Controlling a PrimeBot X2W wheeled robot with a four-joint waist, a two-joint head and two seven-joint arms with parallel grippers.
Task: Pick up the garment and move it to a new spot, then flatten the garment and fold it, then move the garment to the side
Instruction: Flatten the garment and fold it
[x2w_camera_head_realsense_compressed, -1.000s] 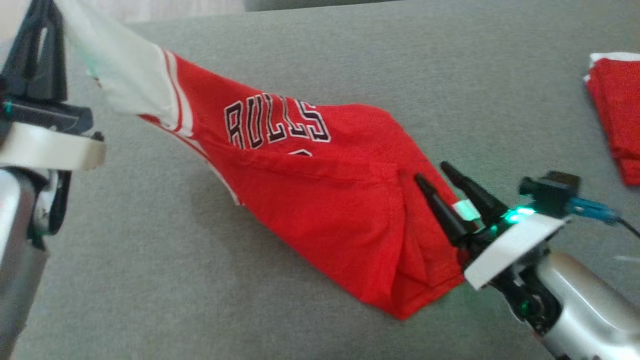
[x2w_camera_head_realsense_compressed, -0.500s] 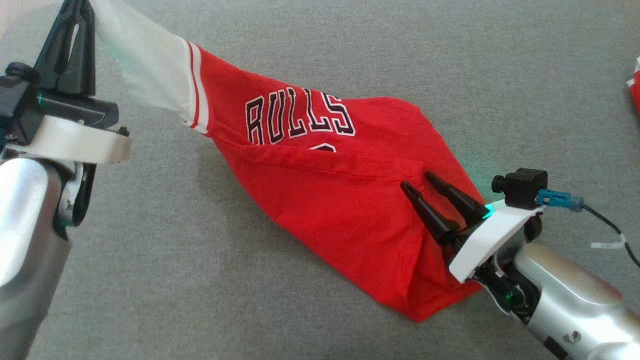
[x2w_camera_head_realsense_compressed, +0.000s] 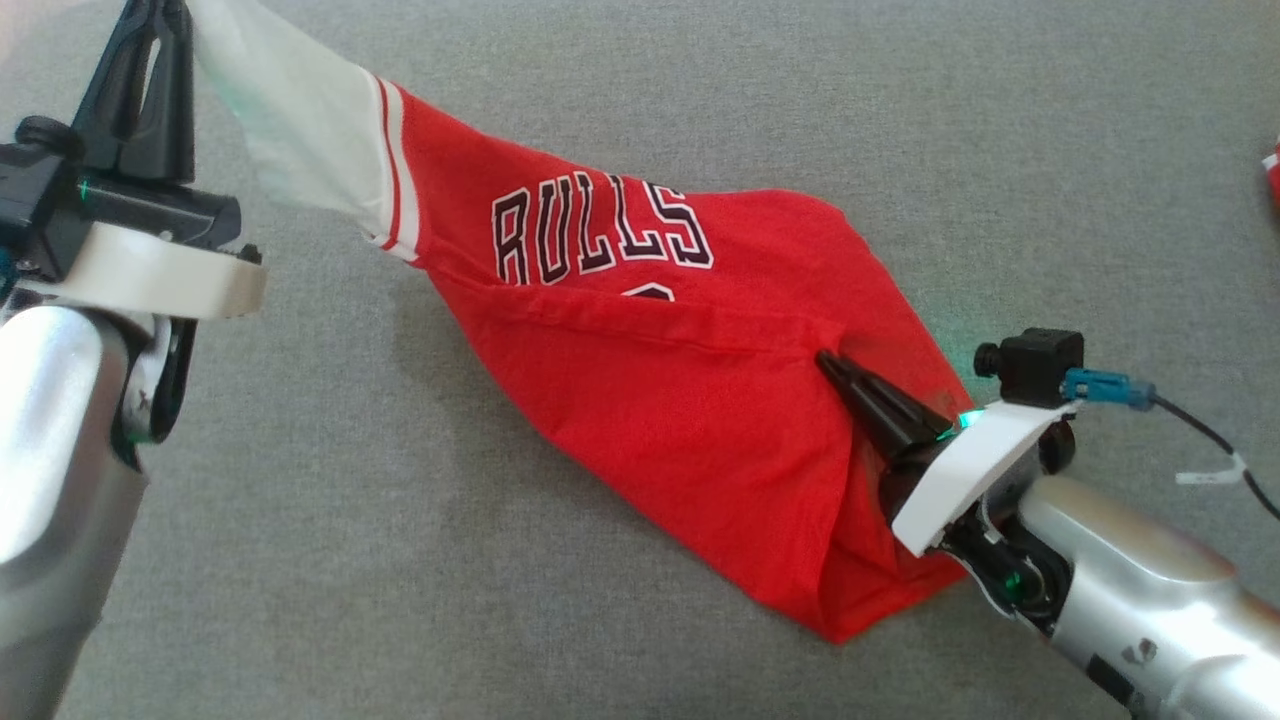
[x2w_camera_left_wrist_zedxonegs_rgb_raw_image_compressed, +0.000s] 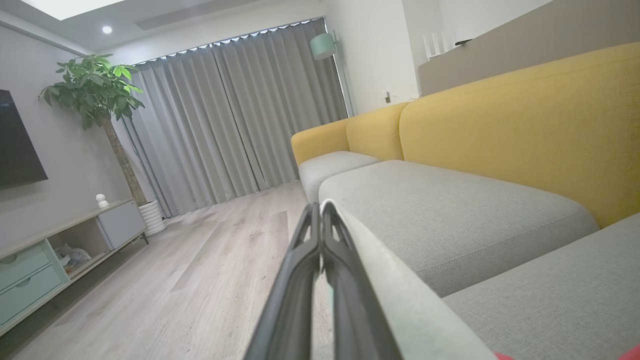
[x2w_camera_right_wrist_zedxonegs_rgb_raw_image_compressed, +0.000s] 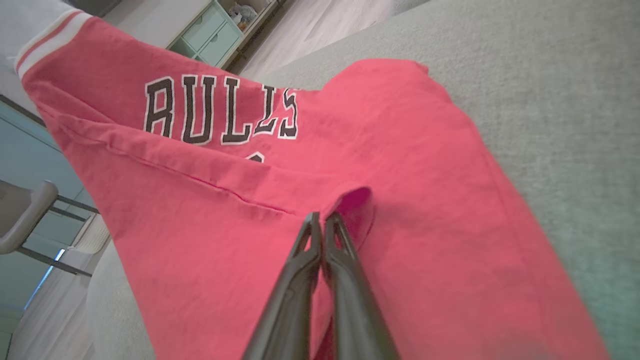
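The garment (x2w_camera_head_realsense_compressed: 660, 400) is a red jersey with "BULLS" lettering and a white sleeve (x2w_camera_head_realsense_compressed: 300, 130), stretched slantwise across the grey sofa cushion (x2w_camera_head_realsense_compressed: 400, 560). My left gripper (x2w_camera_head_realsense_compressed: 160, 12) at the upper left is shut on the white sleeve and holds it raised. In the left wrist view the shut fingers (x2w_camera_left_wrist_zedxonegs_rgb_raw_image_compressed: 320, 215) have white cloth (x2w_camera_left_wrist_zedxonegs_rgb_raw_image_compressed: 390, 300) running along them. My right gripper (x2w_camera_head_realsense_compressed: 832, 365) lies on the lower right part of the garment, shut on a raised fold at its hem. The right wrist view shows that pinched fold (x2w_camera_right_wrist_zedxonegs_rgb_raw_image_compressed: 357, 205) at the closed fingertips (x2w_camera_right_wrist_zedxonegs_rgb_raw_image_compressed: 322, 220).
Another red cloth (x2w_camera_head_realsense_compressed: 1272, 165) peeks in at the right edge of the cushion. A black cable (x2w_camera_head_realsense_compressed: 1200, 430) trails from the right wrist camera. The yellow sofa back (x2w_camera_left_wrist_zedxonegs_rgb_raw_image_compressed: 500, 125) rises behind the seat, with wooden floor (x2w_camera_left_wrist_zedxonegs_rgb_raw_image_compressed: 200, 280) beyond the cushion's edge.
My right gripper's fingers, spread over the hem a second ago, have closed on the fold. The head camera shifted early on. The left gripper keeps its hold on the sleeve.
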